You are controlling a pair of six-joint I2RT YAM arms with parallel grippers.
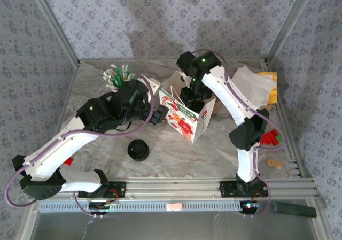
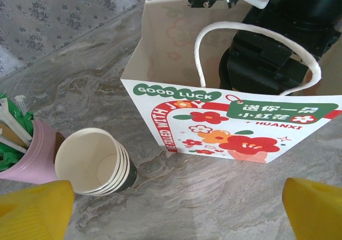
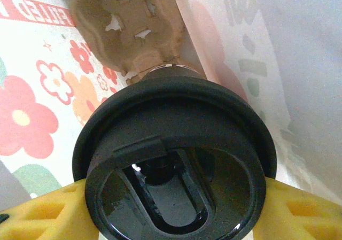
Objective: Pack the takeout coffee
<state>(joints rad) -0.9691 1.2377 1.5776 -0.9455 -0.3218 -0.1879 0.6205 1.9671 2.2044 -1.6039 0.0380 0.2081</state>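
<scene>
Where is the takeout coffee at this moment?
In the right wrist view, the takeout coffee sits between the yellow fingers of the right gripper, inside the paper bag, over a brown pulp tray.

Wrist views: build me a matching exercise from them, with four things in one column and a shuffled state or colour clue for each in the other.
Things
1. paper bag
2. stack of paper cups
3. takeout coffee
4. pink holder

States
A. lidless, nested together
B. black lid on, held by the right gripper
C. standing open, white cord handle
D. filled with green-and-white wrapped sticks

Pairs: 1-C, 2-A, 3-B, 4-D
</scene>
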